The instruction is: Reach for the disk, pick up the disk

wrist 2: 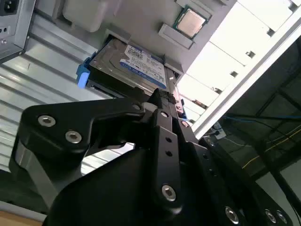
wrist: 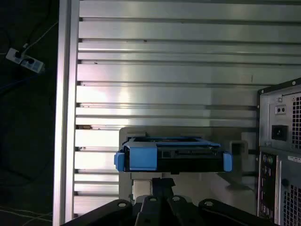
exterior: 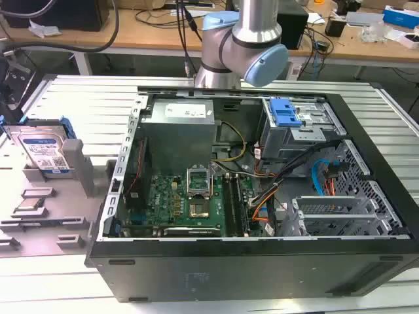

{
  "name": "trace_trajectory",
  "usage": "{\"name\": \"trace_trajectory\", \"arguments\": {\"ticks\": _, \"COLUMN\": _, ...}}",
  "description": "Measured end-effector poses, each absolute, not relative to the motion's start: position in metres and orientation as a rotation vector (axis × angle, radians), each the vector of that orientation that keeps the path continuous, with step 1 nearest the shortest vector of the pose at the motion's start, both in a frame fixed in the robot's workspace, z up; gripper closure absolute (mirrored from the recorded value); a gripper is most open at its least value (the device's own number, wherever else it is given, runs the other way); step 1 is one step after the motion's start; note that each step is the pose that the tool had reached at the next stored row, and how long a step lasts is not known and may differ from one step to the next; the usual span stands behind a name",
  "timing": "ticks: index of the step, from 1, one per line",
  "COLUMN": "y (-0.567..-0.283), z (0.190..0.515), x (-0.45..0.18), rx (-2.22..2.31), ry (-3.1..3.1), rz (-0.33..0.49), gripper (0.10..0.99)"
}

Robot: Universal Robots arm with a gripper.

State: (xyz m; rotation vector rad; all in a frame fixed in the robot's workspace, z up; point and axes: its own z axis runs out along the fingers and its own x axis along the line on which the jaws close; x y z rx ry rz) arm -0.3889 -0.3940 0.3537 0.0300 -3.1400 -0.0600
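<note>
In the exterior view, the disk [exterior: 42, 154] stands propped at a tilt in a grey holder [exterior: 82, 167] on the ribbed metal counter [exterior: 85, 104]. It is at about nine o'clock from the open computer case [exterior: 249, 196], near its side wall. The robot arm [exterior: 239, 42] stands at twelve o'clock, behind the case. Counted here are one disk, one case, one grey power-supply box [exterior: 180, 134] and one blue latch piece [exterior: 285, 112] inside the case.

In the second wrist view, the gripper [wrist 2: 162, 96] is close to the near edge of the disk [wrist 2: 136, 63]. Whether it touches cannot be told, nor whether the jaws are spread or pressed together. One blue bracket [wrist 2: 82, 75] frames the drive, and one processor chip [wrist 2: 190, 22] lies in the holder beyond it.

In the first wrist view, the disk [wrist: 171, 155] shows edge-on, with blue plastic at both ends. The gripper [wrist: 163, 183] is just beside the middle of that edge.

The drive is probably stiff and dense for its bulk, with smooth metal faces that could slip in a light pinch. It is likely sensitive to knocks, so a drop would matter. The safest hold looks to be across the two flat faces at the middle of the exposed edge. That spot is clear of the connector strip and the bracket ends, and the weight would balance between the jaws.
</note>
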Motion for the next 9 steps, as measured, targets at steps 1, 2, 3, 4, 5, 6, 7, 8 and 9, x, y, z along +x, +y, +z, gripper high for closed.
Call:
{"name": "trace_trajectory", "arguments": {"ticks": 1, "y": -0.394, "z": 0.3538, "x": -0.3889, "rx": 0.038, "ry": -3.14, "rz": -0.06, "gripper": 0.98}}
{"name": "trace_trajectory", "arguments": {"ticks": 2, "y": -0.394, "z": 0.3538, "x": -0.3889, "rx": 0.052, "ry": -3.139, "rz": -0.06, "gripper": 0.98}}
{"name": "trace_trajectory", "arguments": {"ticks": 3, "y": -0.3939, "z": 0.3538, "x": -0.3889, "rx": 0.104, "ry": -3.138, "rz": -0.06, "gripper": 0.98}}
{"name": "trace_trajectory", "arguments": {"ticks": 4, "y": -0.3939, "z": 0.3538, "x": -0.3889, "rx": 0.129, "ry": -3.136, "rz": -0.06, "gripper": 0.98}}
{"name": "trace_trajectory", "arguments": {"ticks": 5, "y": -0.3939, "z": 0.3538, "x": -0.3889, "rx": 0.146, "ry": -3.135, "rz": -0.06, "gripper": 0.98}}
{"name": "trace_trajectory", "arguments": {"ticks": 6, "y": -0.3939, "z": 0.3537, "x": -0.3889, "rx": 0.177, "ry": -3.133, "rz": -0.06, "gripper": 0.98}}
{"name": "trace_trajectory", "arguments": {"ticks": 7, "y": -0.3939, "z": 0.3537, "x": -0.3889, "rx": 0.196, "ry": -3.132, "rz": -0.06, "gripper": 0.98}}
{"name": "trace_trajectory", "arguments": {"ticks": 8, "y": -0.3939, "z": 0.3537, "x": -0.3889, "rx": 0.212, "ry": -3.131, "rz": -0.06, "gripper": 0.98}}
{"name": "trace_trajectory", "arguments": {"ticks": 9, "y": -0.3939, "z": 0.3538, "x": -0.3889, "rx": 0.234, "ry": -3.129, "rz": -0.06, "gripper": 0.98}}
